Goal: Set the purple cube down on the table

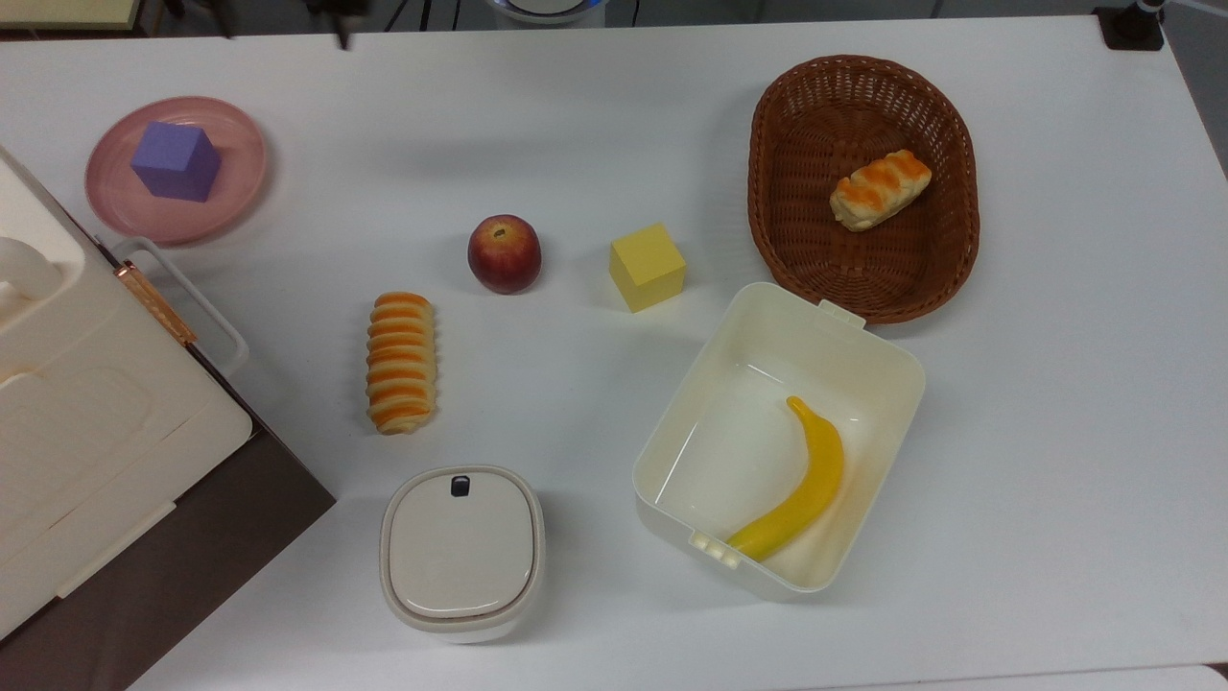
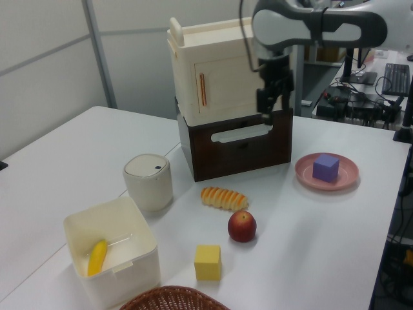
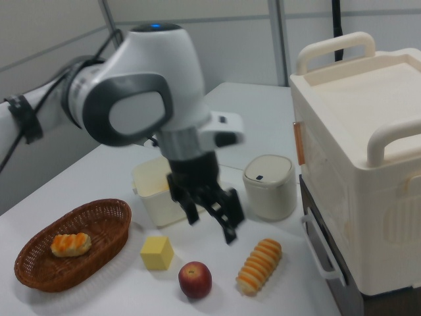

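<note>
The purple cube (image 1: 176,160) sits on the round pink plate (image 1: 235,187) at the top view's far left, on the white table (image 1: 576,125). In the left view the cube (image 2: 326,167) and plate (image 2: 303,170) are at the right. My gripper (image 2: 270,111) hangs high in the air to the left of the plate in the left view, well above the cube and apart from it. In the right view the gripper (image 3: 212,224) is open, fingers spread with nothing between them. In the top view its dark fingertips (image 1: 341,38) poke in at the upper edge, right of the plate.
A yellow cube (image 1: 648,266), an apple (image 1: 504,252) and a striped bread roll (image 1: 400,362) lie mid-table. A wicker basket (image 1: 796,240) holds a bun. An open cream box (image 1: 710,384) holds a banana. A lidded canister (image 1: 461,552) and a cream cabinet (image 1: 86,403) stand nearby.
</note>
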You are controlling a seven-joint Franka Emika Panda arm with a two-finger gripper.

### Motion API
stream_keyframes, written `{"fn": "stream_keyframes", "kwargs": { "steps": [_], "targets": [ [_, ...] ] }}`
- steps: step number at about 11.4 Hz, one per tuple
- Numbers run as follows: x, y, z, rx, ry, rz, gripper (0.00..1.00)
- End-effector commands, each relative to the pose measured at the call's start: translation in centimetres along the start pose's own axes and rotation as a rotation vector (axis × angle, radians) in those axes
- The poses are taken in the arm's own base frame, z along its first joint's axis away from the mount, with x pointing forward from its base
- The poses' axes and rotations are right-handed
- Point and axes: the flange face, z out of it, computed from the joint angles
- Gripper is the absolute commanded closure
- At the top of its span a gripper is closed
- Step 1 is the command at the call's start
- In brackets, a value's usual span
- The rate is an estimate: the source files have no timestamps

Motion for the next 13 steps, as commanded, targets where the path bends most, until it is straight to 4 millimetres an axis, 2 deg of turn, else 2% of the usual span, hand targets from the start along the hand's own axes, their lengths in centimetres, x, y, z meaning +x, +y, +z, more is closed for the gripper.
{"fn": "stream_keyframes", "kwargs": {
  "steps": [1,3,5,7,10,13],
  "targets": [
    [-3.6,7.9,0.5,0.034,-0.021,-0.025,0.00],
    [-5.6,12.4,1.2,0.032,-0.026,0.000,0.00],
    [-7.3,15.8,4.2,0.034,-0.028,-0.028,0.00],
    [-8.2,17.2,8.2,0.017,-0.031,-0.023,0.00],
    [-8.1,17.9,14.9,-0.017,-0.046,-0.033,0.00],
    [-6.4,18.4,19.8,-0.022,-0.063,-0.043,0.00]
  ]
}}
